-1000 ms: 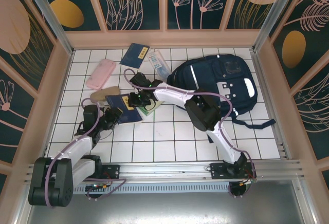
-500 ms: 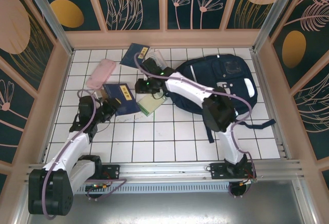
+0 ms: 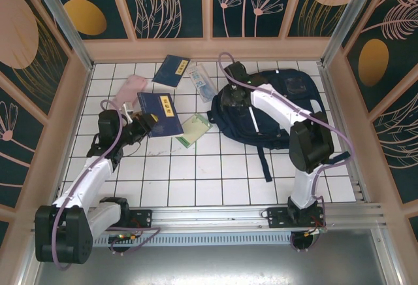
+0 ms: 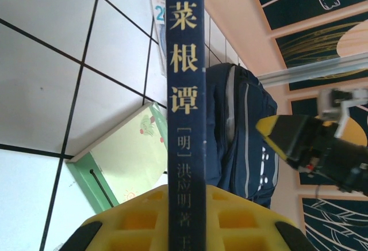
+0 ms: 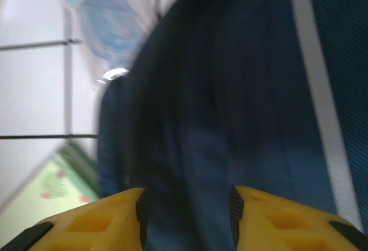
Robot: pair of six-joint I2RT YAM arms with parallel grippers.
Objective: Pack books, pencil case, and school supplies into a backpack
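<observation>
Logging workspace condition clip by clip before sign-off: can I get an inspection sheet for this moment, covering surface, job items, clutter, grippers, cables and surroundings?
surface: white tiled table, no spills seen.
job's things: backpack lying at right; navy book held up, spine toward the left wrist camera; navy booklet, clear packet, green notepad and pink pencil case on the tiles.
clutter: nothing seen.
grippers: left gripper shut on the navy book; right gripper astride backpack fabric, grip unclear in the blur.
cables: lilac cable along each arm, no snag seen.
surroundings: floral wall panels on three sides; metal rail at the near edge.
</observation>
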